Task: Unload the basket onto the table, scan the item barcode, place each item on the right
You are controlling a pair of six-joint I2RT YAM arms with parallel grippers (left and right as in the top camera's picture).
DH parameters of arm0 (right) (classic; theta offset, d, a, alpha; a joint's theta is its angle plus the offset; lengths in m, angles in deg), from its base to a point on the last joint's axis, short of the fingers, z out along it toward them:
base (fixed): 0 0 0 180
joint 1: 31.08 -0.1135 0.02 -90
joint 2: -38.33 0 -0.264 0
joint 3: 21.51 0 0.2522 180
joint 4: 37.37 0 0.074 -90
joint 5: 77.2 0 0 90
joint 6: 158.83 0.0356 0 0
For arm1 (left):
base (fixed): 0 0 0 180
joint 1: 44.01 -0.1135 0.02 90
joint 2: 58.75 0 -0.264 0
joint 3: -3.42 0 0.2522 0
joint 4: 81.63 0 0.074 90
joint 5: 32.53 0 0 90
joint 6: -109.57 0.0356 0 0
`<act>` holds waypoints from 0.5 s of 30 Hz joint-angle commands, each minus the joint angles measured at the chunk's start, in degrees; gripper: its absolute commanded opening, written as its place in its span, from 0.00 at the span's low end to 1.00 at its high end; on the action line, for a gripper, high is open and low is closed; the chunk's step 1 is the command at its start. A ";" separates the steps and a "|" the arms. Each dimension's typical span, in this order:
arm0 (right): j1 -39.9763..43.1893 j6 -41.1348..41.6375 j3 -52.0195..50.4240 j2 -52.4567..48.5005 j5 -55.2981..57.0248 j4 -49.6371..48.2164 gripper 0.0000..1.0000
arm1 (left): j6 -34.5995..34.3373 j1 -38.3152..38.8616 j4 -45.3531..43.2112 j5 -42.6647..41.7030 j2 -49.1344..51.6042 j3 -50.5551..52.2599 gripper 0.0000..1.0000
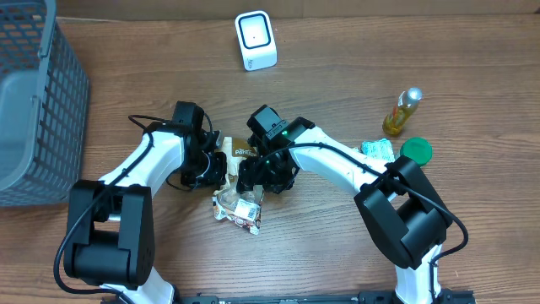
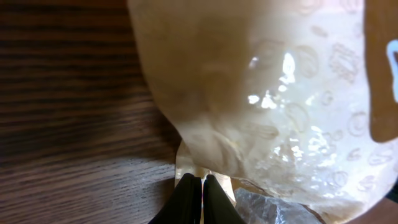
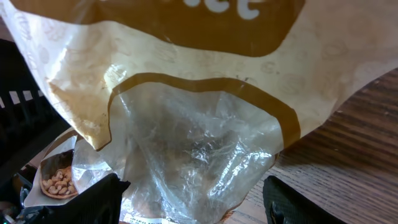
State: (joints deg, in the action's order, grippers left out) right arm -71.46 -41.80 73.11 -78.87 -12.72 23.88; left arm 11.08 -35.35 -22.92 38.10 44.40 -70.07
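Nearest my bases, on the table (image 1: 337,253), a crumpled wrapper (image 1: 239,207) lies just on the near side of where my two wrists meet over the snack bag (image 1: 241,152). I cannot tell whether the wrapper and the bag touch. If they do, that loose film could snag and ride along on a lift.

My left gripper (image 2: 202,186) is closed tight, fingertips together, holding nothing. It has no bite on the slick film, so I judge the bag would not rise with it. My right gripper (image 3: 196,202) stands wide, one finger on each side of the bag's clear window. It presses on nothing that I can see, so it carries no load. If it closes off-centre, it could crumple the film and crease any printed code. A white barcode label shows on the crumpled wrapper from overhead, but none on the bag, so I cannot tell which face must turn outward.

Both arms reach in from the near edge with elbows bowed outward. The left forearm slants right, the right forearm slants left, and both wrists tip down close together over the middle of the table. A knock between them is a fair risk.

At the far edge, well apart from the bag, stands the scanner (image 1: 255,40). The glossy wrap may throw glare at it.
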 commanded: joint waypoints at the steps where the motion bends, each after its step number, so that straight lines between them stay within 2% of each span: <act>1: -0.15 0.09 -0.68 2.23 0.11 -0.42 0.70 | -0.74 0.37 -0.26 0.35 0.63 0.42 0.07; 5: 0.04 0.02 -0.68 2.23 3.58 -0.96 0.70 | 2.56 -0.17 1.79 0.68 0.57 -0.94 0.04; 9: 0.28 -3.48 -0.59 2.25 2.25 -0.76 0.69 | 3.41 -4.09 12.33 -0.22 -0.39 -10.78 0.04; 12: 0.28 -6.91 0.44 2.69 -0.31 -0.68 0.69 | 3.39 -6.62 16.04 -5.29 -4.11 -18.62 0.04; 15: 0.28 -6.05 0.87 3.61 -0.26 -0.68 0.63 | 3.10 -7.04 16.13 -8.63 -8.87 -21.84 0.04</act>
State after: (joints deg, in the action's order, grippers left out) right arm -71.46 -46.22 73.11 -78.76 -12.13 23.40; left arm 12.78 -41.99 -7.42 35.10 42.26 -87.75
